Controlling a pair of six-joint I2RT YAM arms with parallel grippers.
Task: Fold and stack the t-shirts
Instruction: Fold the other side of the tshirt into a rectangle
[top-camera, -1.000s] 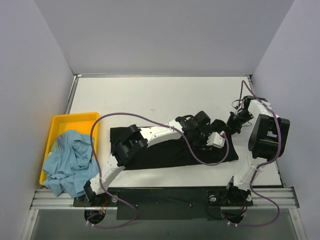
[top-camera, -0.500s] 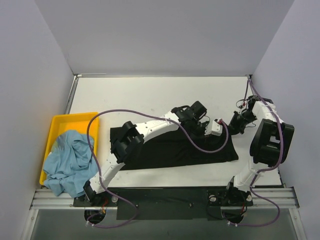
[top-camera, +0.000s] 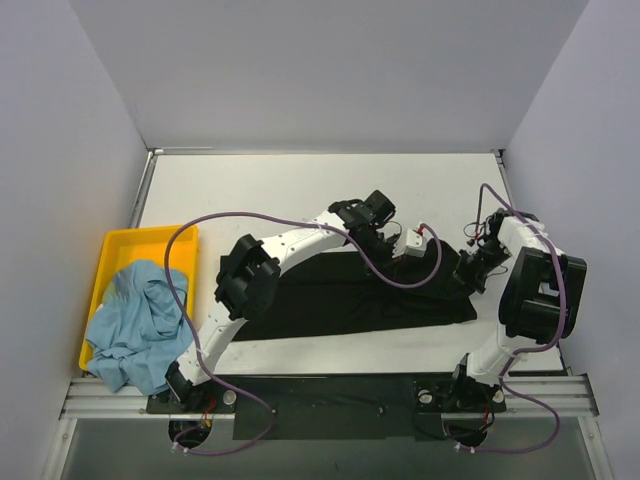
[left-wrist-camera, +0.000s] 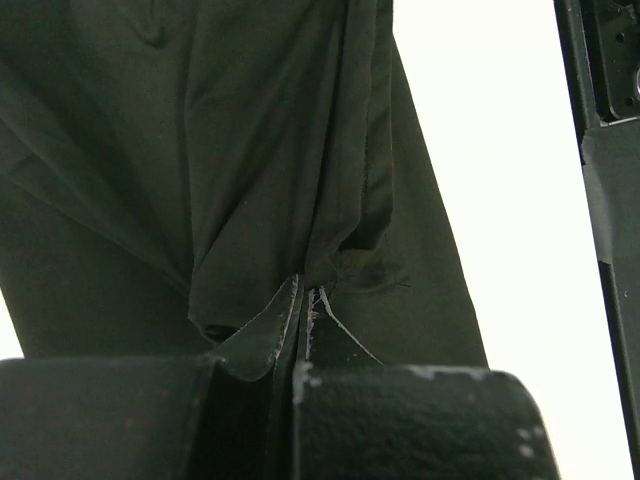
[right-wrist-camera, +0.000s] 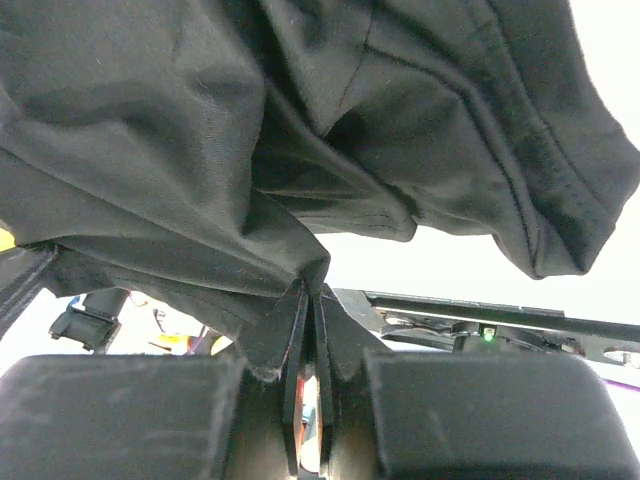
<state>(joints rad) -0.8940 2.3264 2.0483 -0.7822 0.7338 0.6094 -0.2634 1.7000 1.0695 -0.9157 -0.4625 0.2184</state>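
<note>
At the left, the light blue t-shirt (top-camera: 140, 320) lies crumpled in the yellow tray (top-camera: 125, 245). The black t-shirt (top-camera: 330, 300) lies mid-table (top-camera: 300, 190). The left gripper (left-wrist-camera: 303, 300) and right gripper (right-wrist-camera: 312, 295), 2 in all, each pinch its edge, jaws closed. Both holds look thin, so an uneven pull could slip the cloth free or skew the fold. No writing is legible.

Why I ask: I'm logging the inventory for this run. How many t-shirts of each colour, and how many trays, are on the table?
black t-shirt: 1
light blue t-shirt: 1
yellow tray: 1
Total: 3
</note>
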